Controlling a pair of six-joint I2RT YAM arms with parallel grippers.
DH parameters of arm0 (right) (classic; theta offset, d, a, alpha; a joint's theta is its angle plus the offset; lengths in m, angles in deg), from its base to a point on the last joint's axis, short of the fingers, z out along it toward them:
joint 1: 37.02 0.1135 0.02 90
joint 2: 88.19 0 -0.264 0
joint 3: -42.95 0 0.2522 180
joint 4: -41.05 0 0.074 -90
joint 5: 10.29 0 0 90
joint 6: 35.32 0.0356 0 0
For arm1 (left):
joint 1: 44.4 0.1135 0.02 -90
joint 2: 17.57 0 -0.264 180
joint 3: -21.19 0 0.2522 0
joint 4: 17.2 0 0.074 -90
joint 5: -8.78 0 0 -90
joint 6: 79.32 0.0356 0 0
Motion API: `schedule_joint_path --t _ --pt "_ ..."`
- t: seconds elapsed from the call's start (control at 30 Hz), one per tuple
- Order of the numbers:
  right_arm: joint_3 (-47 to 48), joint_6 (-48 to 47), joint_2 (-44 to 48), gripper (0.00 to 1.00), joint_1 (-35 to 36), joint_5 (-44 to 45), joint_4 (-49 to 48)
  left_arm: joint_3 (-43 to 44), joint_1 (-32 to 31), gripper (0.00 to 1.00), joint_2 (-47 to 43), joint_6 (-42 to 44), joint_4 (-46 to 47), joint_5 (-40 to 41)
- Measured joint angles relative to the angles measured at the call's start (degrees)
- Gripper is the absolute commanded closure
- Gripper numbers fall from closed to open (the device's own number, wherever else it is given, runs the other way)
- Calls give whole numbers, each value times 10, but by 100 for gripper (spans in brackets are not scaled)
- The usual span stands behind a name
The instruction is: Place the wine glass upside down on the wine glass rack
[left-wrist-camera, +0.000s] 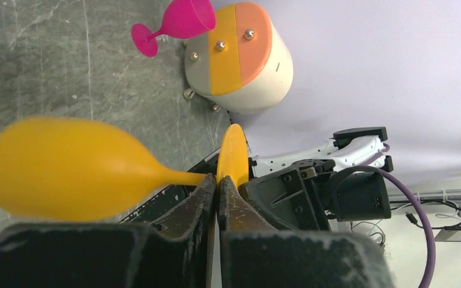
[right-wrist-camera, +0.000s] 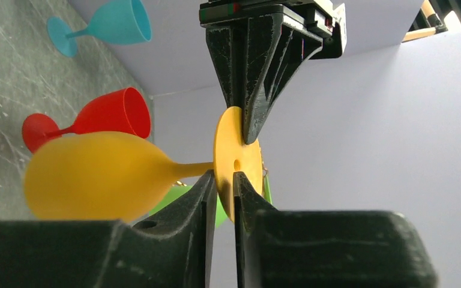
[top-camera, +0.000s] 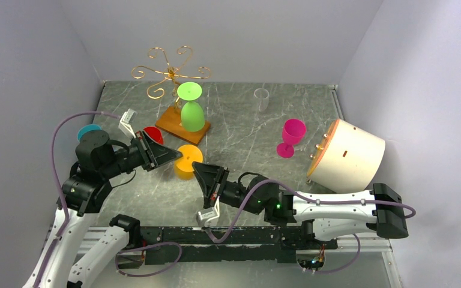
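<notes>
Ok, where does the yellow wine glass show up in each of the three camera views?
Top external: yellow wine glass mid-table, between left pincer and right pincer.
Left wrist: bowl at left-centre, foot at picture centre.
Right wrist: bowl lower left, foot in the middle.
Shared landmark: the grey marbled table, in all three.

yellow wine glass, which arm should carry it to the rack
Left. The left gripper pinches the yellow wine glass by its foot while the right gripper opens, and the wine glass rack stands back left, nearer the left arm.
</notes>
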Motion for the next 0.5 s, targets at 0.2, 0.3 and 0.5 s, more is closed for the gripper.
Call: schedule_joint_path --t 0.2,0.3,0.5 --pt "-17 38 7 32 1 2 -19 4 0 93 -3 17 -1 14" --pt "-38 70 25 3 1 2 -19 1 0 93 -14 16 1 20" --pt "-89 140 82 0 2 5 -34 2 0 93 -37 23 -1 52"
